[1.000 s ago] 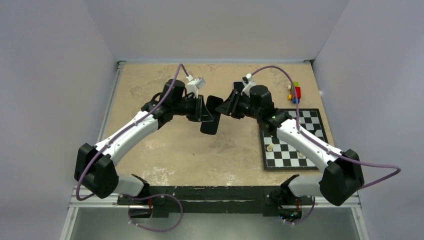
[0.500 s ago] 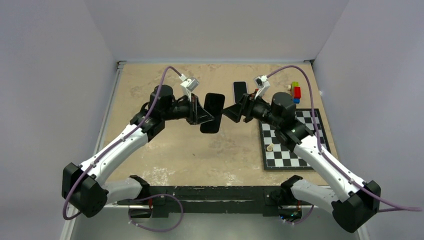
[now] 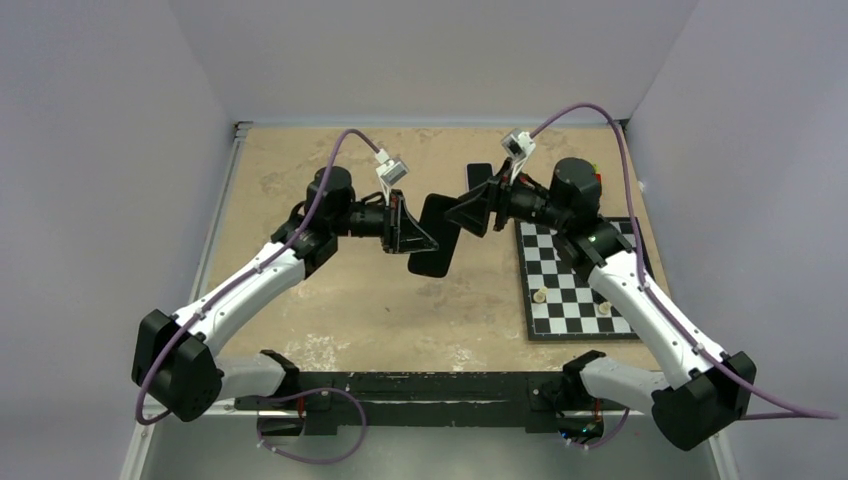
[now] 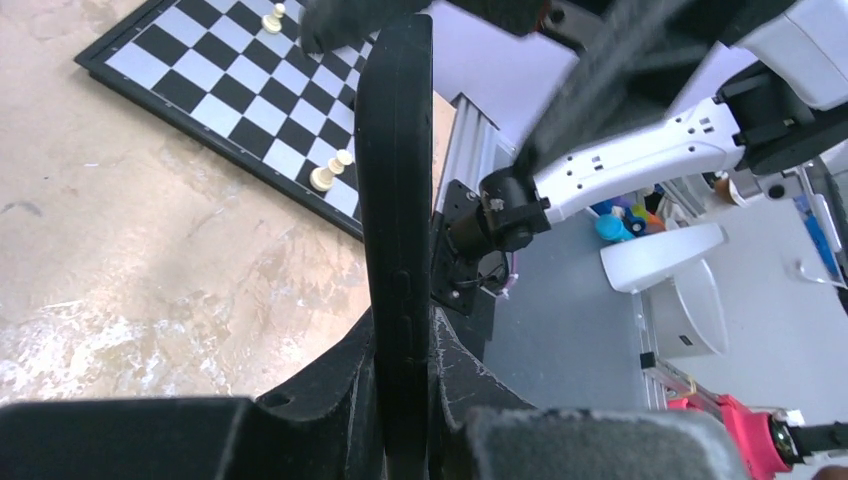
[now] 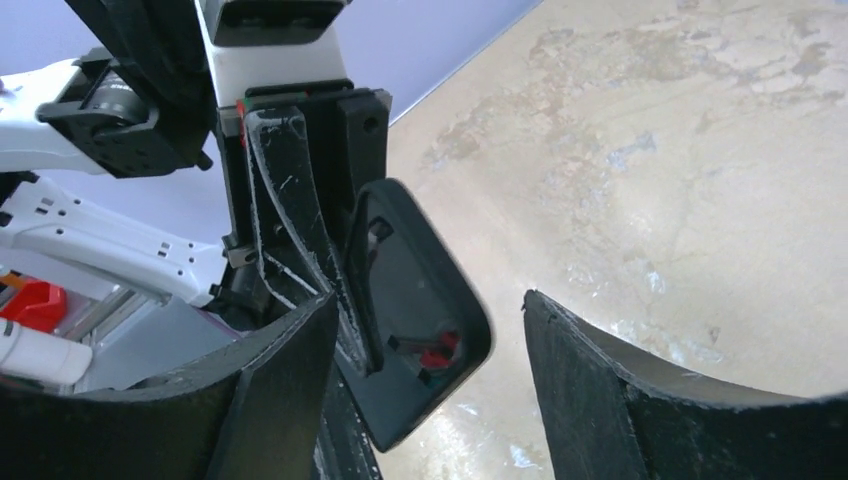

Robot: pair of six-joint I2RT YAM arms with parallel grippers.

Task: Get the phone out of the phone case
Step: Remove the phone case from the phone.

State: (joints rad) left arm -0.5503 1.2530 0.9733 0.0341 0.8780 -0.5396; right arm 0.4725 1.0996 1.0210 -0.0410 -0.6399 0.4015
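Pale lilac-grey panel walls [image 3: 420,50] box in the beige mottled stone-look tabletop [image 3: 330,300] at 9, 12 and 3 o'clock. Silver aluminium rail [image 3: 222,195] edges it at 9. Smooth grey floor [image 4: 560,340] below. Light even, diffuse.

table [image 3: 300,180]: beige with darker blotches, looks like stone; matt, a little uneven.
phone case [image 4: 395,200]: black and smooth, a soft dull sheen; the flat face gives a weak red reflection in the right wrist view.
left gripper [image 3: 428,243]: black hard plastic, matt, with many pale scratches.
right gripper [image 3: 455,213]: black, matt, fine grainy skin, rough edges.
arm shells [image 3: 240,290]: white plastic, smooth, slightly shiny.
cable [image 3: 340,160]: purple sheath, smooth.
chessboard [image 3: 575,290]: flat printed squares, smooth, little shine.
rail [image 4: 468,135]: bare silver metal, grooved.
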